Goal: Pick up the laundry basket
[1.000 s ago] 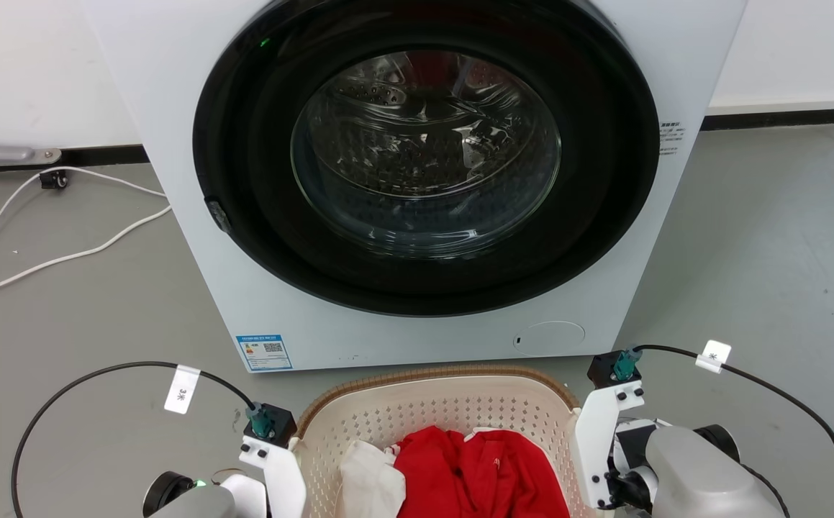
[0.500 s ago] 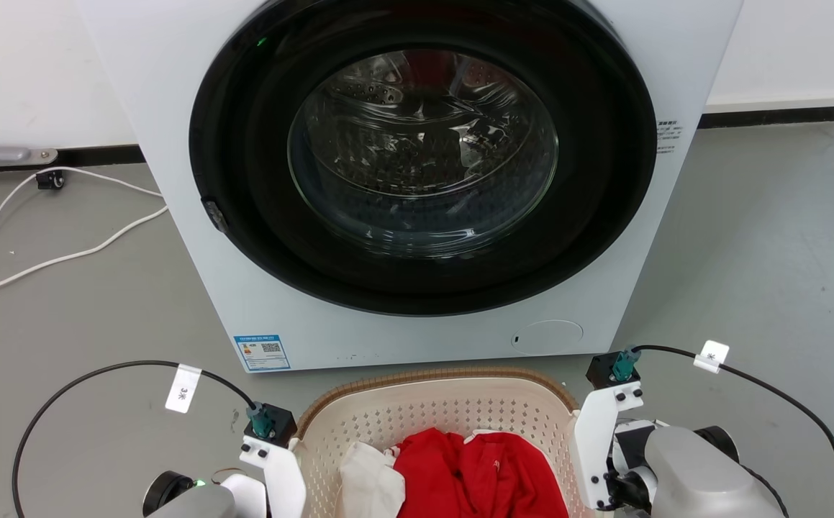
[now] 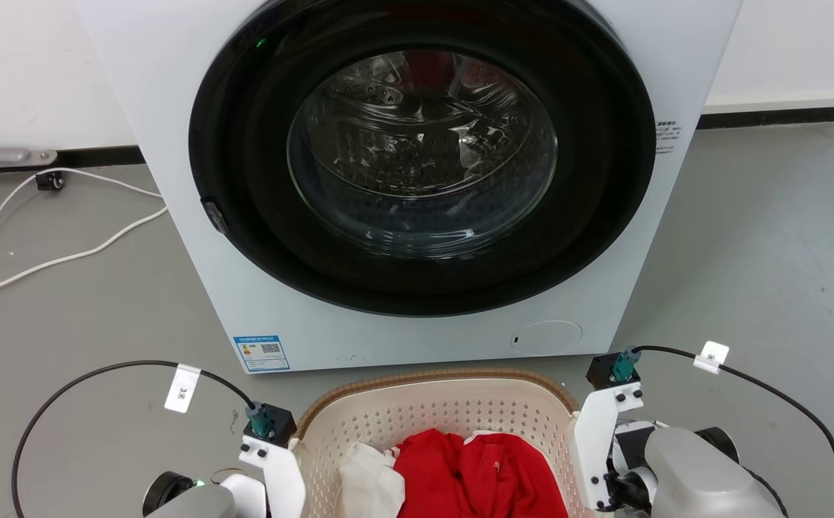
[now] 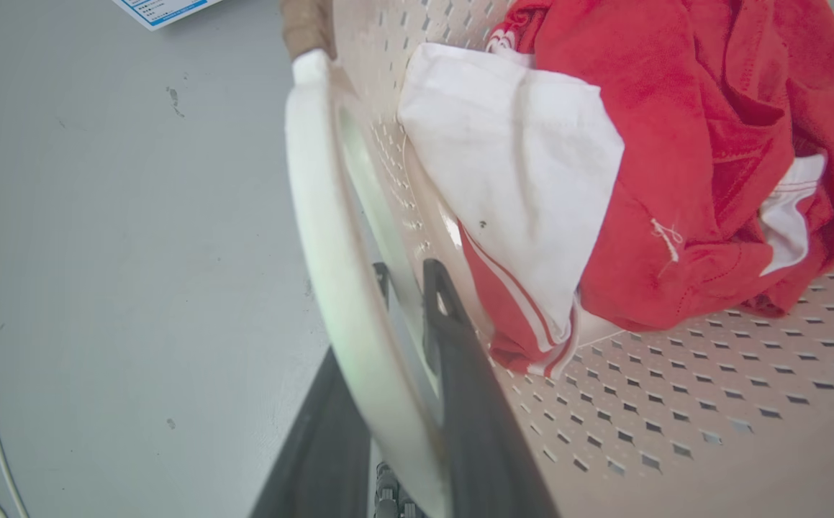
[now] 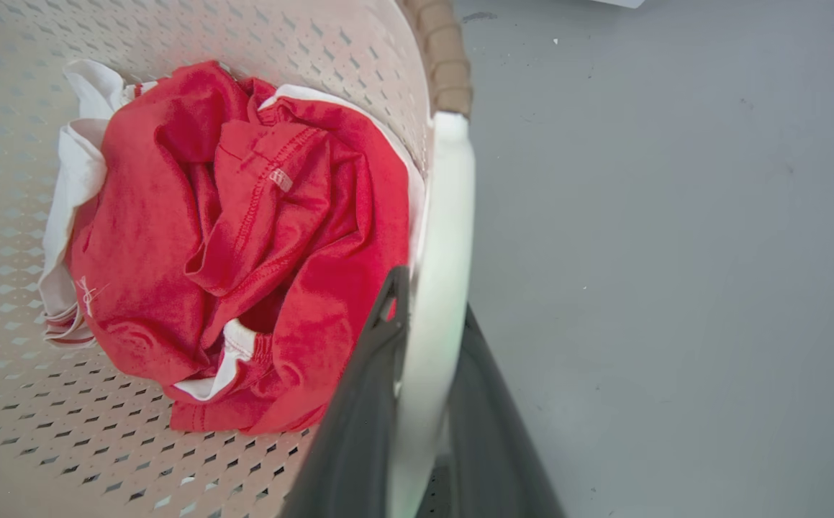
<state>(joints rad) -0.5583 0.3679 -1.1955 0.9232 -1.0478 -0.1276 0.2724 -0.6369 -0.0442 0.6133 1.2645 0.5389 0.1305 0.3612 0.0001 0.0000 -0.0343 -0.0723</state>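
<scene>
The laundry basket (image 3: 431,406), cream perforated plastic with a brown woven rim, sits low in the head view in front of the washing machine, flanked by both arms. Red clothes (image 3: 474,467) and a white cloth (image 3: 370,482) lie inside it. In the left wrist view my left gripper (image 4: 408,280) has one dark finger on each side of the basket's white left handle (image 4: 316,216), shut on it. The right wrist view shows my right gripper (image 5: 431,302) clamped the same way on the white right handle (image 5: 449,216).
A white front-loading washing machine (image 3: 172,108) with its round dark door closed stands just beyond the basket. White cables (image 3: 64,255) trail over the grey floor at the left. Black cables loop from both wrists. Open floor (image 3: 769,237) lies to the right.
The head view has shifted very slightly. Both grippers hold the same handles as before, and the basket and its clothes keep their place between the arms.
</scene>
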